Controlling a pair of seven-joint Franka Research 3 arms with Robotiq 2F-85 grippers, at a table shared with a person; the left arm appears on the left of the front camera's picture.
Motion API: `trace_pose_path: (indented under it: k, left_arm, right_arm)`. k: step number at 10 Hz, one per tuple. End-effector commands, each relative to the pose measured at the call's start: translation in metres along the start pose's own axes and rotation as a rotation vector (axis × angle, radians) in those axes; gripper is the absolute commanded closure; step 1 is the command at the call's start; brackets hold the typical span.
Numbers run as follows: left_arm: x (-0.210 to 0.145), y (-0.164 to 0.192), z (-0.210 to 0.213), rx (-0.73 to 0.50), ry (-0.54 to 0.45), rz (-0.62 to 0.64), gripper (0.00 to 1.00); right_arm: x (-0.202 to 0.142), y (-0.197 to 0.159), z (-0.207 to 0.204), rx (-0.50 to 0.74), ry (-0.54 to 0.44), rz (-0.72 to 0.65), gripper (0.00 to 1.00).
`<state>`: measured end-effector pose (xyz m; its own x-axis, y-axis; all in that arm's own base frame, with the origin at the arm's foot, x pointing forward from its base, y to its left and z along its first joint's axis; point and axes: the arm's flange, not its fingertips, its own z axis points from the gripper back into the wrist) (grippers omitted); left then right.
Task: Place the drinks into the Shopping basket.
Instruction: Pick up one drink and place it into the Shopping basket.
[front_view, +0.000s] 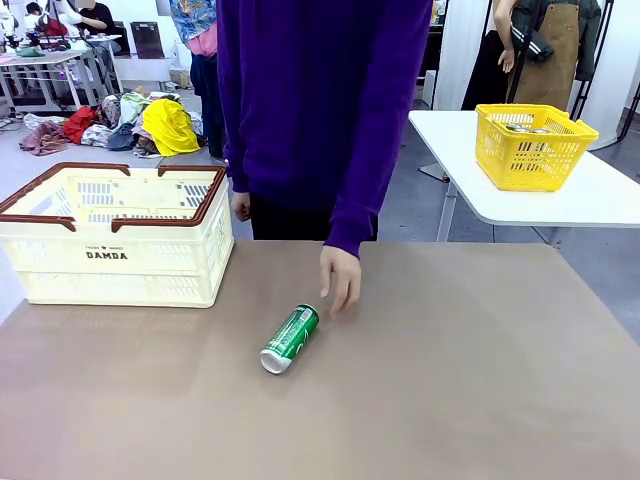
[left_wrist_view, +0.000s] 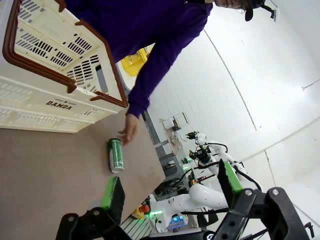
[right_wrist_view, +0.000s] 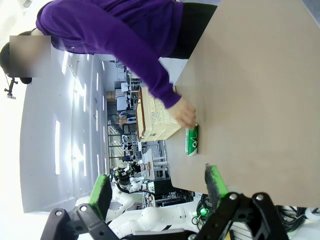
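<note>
Green can (front_view: 290, 338), sideways at four o'clock from the Shopping basket (front_view: 120, 270), may be rolled away if clipped by the spread fingers (left_wrist_view: 112, 192) of the left gripper (left_wrist_view: 170, 187) or right gripper (right_wrist_view: 159, 187).

The person (front_view: 320, 100) wears a purple long-sleeved top; the left claw (left_wrist_view: 170, 186) and right claw (right_wrist_view: 159, 187) are black, green-padded.

The left tool (left_wrist_view: 170, 177) hangs open above the desk (left_wrist_view: 45, 170), its green pads spread wide. A green can (left_wrist_view: 115, 155) lies on its side beyond them, a person's hand (left_wrist_view: 130, 131) just beside its far end. The cream basket (left_wrist_view: 50, 105) stands near on the desk.
</note>
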<state>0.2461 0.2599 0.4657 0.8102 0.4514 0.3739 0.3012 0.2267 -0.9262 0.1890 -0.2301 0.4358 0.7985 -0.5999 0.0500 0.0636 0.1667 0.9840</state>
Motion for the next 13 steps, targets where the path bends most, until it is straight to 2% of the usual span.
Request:
trace_pose_path:
  k: [1, 6, 7, 9, 10, 11, 13]
  left_arm:
    - [0.001, -0.002, 0.001, -0.020, -0.010, -0.010, 0.00]
    - [0.000, 0.000, 0.000, 0.000, 0.000, 0.000, 0.00]
    - [0.001, -0.012, -0.029, 0.073, 0.078, -0.014, 0.00]
    - [0.003, -0.033, -0.116, 0.212, 0.395, -0.082, 0.00]
    - [-0.002, -0.039, -0.165, 0.294, 0.521, -0.117, 0.00]
    - [-0.014, -0.040, -0.212, 0.372, 0.620, -0.160, 0.00]
    - [-0.044, -0.025, -0.290, 0.519, 0.754, -0.228, 0.00]
  right_arm:
    - [0.002, 0.002, 0.000, 0.021, -0.008, 0.003, 0.00]
    - [0.002, 0.002, 0.000, 0.021, -0.008, 0.003, 0.00]
    - [0.002, 0.002, 0.000, 0.021, -0.008, 0.003, 0.00]
    - [0.002, 0.002, 0.000, 0.021, -0.008, 0.003, 0.00]
    - [0.002, 0.002, 0.000, 0.021, -0.008, 0.003, 0.00]
    - [0.002, 0.002, 0.000, 0.021, -0.008, 0.003, 0.00]
    - [0.002, 0.002, 0.000, 0.021, -0.008, 0.003, 0.00]
